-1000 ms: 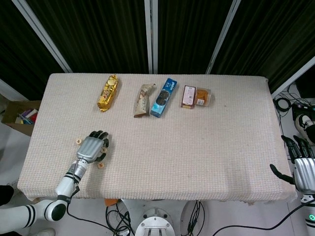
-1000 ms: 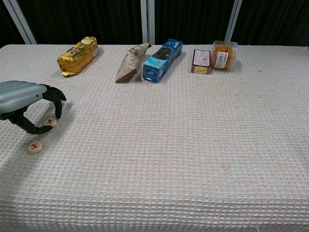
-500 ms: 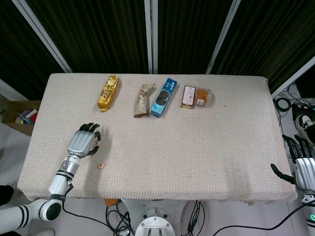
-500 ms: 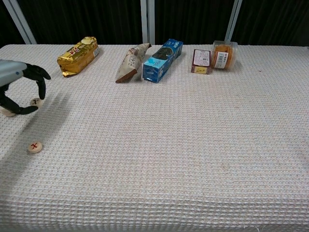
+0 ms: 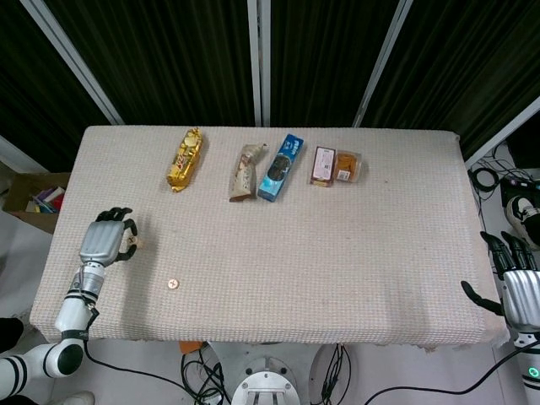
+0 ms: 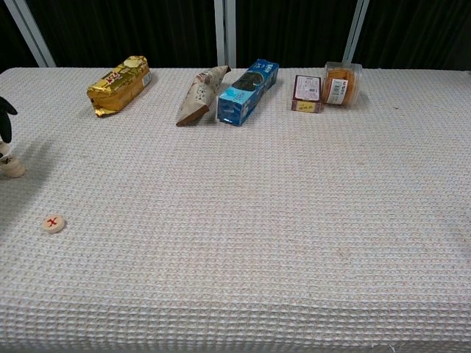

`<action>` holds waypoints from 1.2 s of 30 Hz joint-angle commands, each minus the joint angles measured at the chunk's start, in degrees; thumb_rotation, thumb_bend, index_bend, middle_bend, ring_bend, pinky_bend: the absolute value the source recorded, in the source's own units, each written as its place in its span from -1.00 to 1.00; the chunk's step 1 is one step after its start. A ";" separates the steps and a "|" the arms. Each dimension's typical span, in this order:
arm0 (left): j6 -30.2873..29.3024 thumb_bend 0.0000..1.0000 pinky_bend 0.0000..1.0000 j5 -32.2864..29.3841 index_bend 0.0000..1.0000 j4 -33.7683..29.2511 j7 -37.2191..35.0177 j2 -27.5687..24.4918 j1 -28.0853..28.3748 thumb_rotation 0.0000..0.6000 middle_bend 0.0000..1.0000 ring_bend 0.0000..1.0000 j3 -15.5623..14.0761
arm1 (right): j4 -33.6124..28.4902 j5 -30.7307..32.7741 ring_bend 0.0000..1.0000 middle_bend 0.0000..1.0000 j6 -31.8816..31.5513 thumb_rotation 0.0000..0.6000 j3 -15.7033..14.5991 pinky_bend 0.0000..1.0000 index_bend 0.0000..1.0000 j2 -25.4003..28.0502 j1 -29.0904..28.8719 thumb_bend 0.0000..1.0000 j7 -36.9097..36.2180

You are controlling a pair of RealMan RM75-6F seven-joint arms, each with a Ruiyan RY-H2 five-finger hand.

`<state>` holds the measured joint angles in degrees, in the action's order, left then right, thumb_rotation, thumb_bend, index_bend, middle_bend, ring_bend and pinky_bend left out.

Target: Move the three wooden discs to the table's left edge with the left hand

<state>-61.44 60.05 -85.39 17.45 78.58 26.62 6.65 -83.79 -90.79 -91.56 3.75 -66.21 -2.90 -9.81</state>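
Note:
My left hand (image 5: 105, 241) hovers over the table's left edge with its fingers curled. It pinches one wooden disc (image 6: 5, 157) at its fingertips. Only a black fingertip (image 6: 6, 110) of that hand shows in the chest view. Right below the held disc a second disc (image 6: 13, 170) lies flat on the cloth; in the head view the pair shows as one pale spot (image 5: 135, 245). A third disc (image 5: 172, 284) (image 6: 53, 223), marked with a red cross, lies alone further right and nearer the front edge. My right hand (image 5: 516, 288) hangs beyond the table's right edge, fingers spread and holding nothing.
Along the back of the table (image 5: 354, 253) lie a gold snack bag (image 5: 184, 159), a brown wrapper (image 5: 244, 171), a blue packet (image 5: 281, 166) and a clear box of biscuits (image 5: 336, 165). A cardboard box (image 5: 35, 199) stands on the floor to the left.
My left hand has travelled left from the table's inner area to its left edge, taking one disc with it. The red-cross disc and the disc at the edge stayed put.

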 commanded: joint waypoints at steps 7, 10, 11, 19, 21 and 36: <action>1.14 -0.30 -0.69 -0.26 -0.02 1.52 -0.39 0.91 0.29 1.00 -0.69 -0.79 -0.09 | -0.67 -0.05 -0.92 -0.63 -0.09 1.00 0.03 -0.75 -0.78 0.29 0.04 -0.70 0.56; 1.42 -0.30 -0.69 -0.94 -0.03 1.64 0.11 0.79 0.36 1.00 -0.69 -0.79 -0.04 | -0.71 0.05 -0.92 -0.63 -0.01 1.00 0.04 -0.75 -0.78 0.28 0.05 -0.70 0.62; 1.46 -0.30 -0.69 -1.09 -0.04 1.66 0.21 0.77 0.38 1.00 -0.69 -0.79 -0.02 | -0.71 0.07 -0.92 -0.63 0.02 1.00 0.04 -0.75 -0.78 0.26 0.04 -0.70 0.64; 1.81 -0.30 -0.69 -1.93 -0.06 1.95 0.40 0.92 0.51 1.00 -0.69 -0.79 0.17 | -0.56 0.15 -0.92 -0.63 0.24 1.00 0.04 -0.75 -0.78 0.12 -0.03 -0.70 0.55; 1.85 -0.30 -0.69 -1.98 -0.07 2.02 0.34 0.94 0.56 1.00 -0.69 -0.79 0.24 | -0.52 0.14 -0.92 -0.63 0.18 1.00 0.06 -0.75 -0.78 0.12 -0.02 -0.70 0.50; 2.57 -0.31 -0.69 -3.13 -0.11 1.94 1.71 1.09 1.20 1.00 -0.69 -0.79 0.19 | -0.09 0.43 -0.92 -0.62 0.29 1.00 0.09 -0.75 -0.78 -0.02 0.08 -0.69 0.12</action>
<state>-58.86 56.93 -83.46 19.16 79.66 27.82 6.84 -83.88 -90.36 -91.27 3.84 -66.23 -2.81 -9.69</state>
